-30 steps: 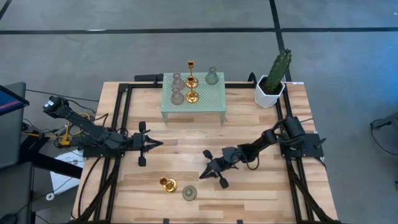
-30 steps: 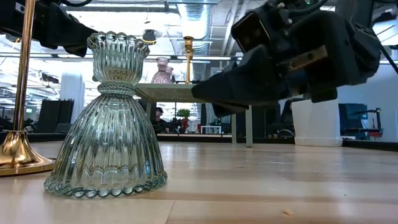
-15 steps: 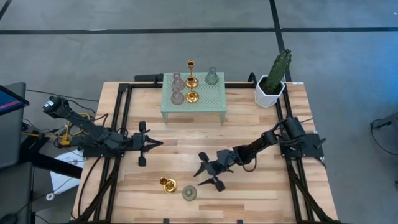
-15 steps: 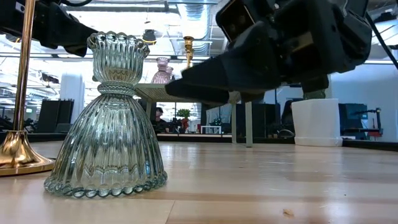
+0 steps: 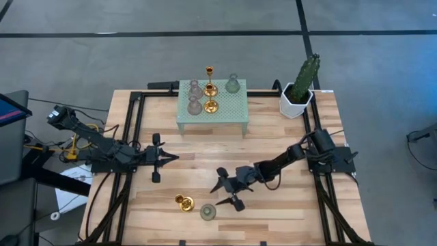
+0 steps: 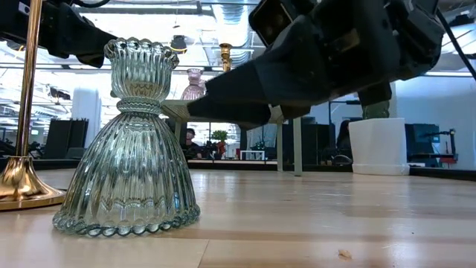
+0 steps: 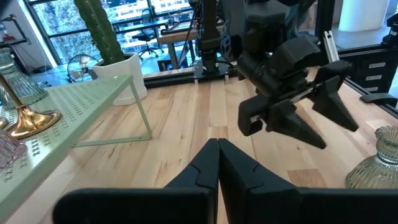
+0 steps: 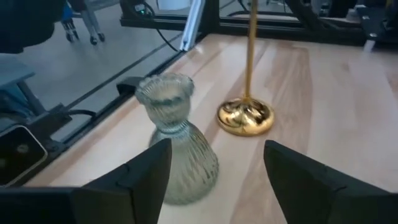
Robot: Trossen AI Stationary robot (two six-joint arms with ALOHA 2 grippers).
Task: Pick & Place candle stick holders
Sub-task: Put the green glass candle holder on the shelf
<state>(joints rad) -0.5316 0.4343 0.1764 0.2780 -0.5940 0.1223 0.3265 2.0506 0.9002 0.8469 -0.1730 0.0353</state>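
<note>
Right tool [image 5: 224, 192] fingers spread wide, empty, hovering just beside the sage green holder [image 5: 208, 212] at the desk's [image 5: 287, 212] near edge; gold holder [image 5: 184, 202] next to it. Left tool [image 5: 168, 158] pressed together, idle mid-desk. Five more holders on the mint stand [image 5: 232, 108].

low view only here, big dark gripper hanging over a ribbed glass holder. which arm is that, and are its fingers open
Observer: The right gripper, fingers spread wide beside the sage green holder.
Operator: holding anything
Observer: No. Its wrist view shows the holder standing free between the fingers.
Operator: where's the other arm
Observer: The left gripper waits shut over bare table, left of centre.
Operator: how many holders on the mint stand
Observer: Five; one gold holder stands beside the green one.
</note>
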